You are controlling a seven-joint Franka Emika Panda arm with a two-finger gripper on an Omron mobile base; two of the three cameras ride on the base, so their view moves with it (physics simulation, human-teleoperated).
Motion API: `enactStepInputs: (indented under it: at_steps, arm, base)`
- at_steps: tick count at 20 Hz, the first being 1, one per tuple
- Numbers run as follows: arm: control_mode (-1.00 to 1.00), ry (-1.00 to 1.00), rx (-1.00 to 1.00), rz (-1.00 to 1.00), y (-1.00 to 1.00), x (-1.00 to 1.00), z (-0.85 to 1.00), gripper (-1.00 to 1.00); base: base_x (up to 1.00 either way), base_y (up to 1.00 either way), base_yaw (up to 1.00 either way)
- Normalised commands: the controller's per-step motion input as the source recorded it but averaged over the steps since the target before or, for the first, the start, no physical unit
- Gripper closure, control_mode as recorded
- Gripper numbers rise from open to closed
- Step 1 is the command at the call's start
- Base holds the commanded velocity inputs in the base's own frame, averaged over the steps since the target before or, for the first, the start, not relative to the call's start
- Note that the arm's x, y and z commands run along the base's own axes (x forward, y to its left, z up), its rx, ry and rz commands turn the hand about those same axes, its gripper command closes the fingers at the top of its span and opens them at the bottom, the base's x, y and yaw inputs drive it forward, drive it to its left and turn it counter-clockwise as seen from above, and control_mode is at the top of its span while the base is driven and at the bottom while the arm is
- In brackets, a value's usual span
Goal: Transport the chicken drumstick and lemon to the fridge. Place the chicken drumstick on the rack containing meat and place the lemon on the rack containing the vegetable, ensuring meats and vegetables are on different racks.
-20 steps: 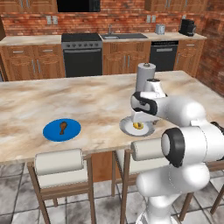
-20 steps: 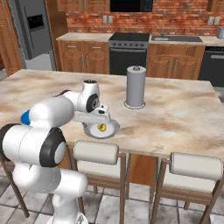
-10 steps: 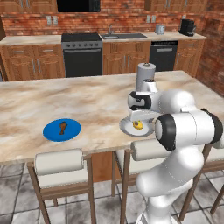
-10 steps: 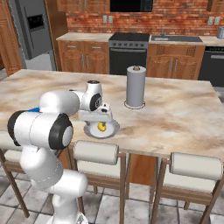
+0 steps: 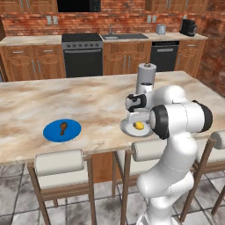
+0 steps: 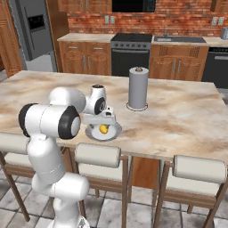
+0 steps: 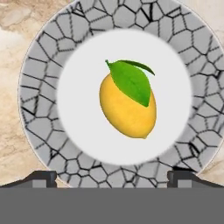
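The lemon, yellow with a green leaf, lies in the middle of a round plate with a cracked grey rim. My gripper hangs straight above it, open, its two dark fingertips wide apart with nothing between them. From the base, the gripper hovers close over the lemon near the island's front edge; the right side shows the same lemon under the gripper. The chicken drumstick rests on a blue plate far to the left. The grey fridge stands shut at the back left.
A tall paper towel roll stands on the island just behind the lemon's plate. Padded stools line the island's front edge. A stove and wooden cabinets run along the back wall.
The arm's elbow and upper links have swung in toward the base. The hand stays over the lemon's plate, still open.
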Motion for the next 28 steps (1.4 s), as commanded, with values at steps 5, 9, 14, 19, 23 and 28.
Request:
enactStepInputs:
  at_steps: [5, 9, 14, 19, 23, 28]
  arm:
    - [-1.00, 0.00, 0.00, 0.03, -0.02, 0.30, -0.26, -1.00]
    - [-1.00, 0.00, 0.00, 0.00, -0.02, 0.35, -0.13, -1.00]
    - [-1.00, 0.00, 0.00, 0.00, -0.09, 0.30, -0.10, -1.00]
    - [-1.00, 0.00, 0.00, 0.00, -0.02, 0.11, -0.15, -1.00]
    - [-1.00, 0.00, 0.00, 0.00, -0.01, -0.09, -0.05, -1.00]
    - [-1.00, 0.00, 0.00, 0.00, -0.04, -0.57, 0.00, -1.00]
  base:
    - [0.00, 0.00, 0.00]
    - [0.00, 0.00, 0.00]
    - [0.00, 0.00, 0.00]
    - [0.00, 0.00, 0.00]
    - [0.00, 0.00, 0.00]
    - [0.00, 0.00, 0.00]
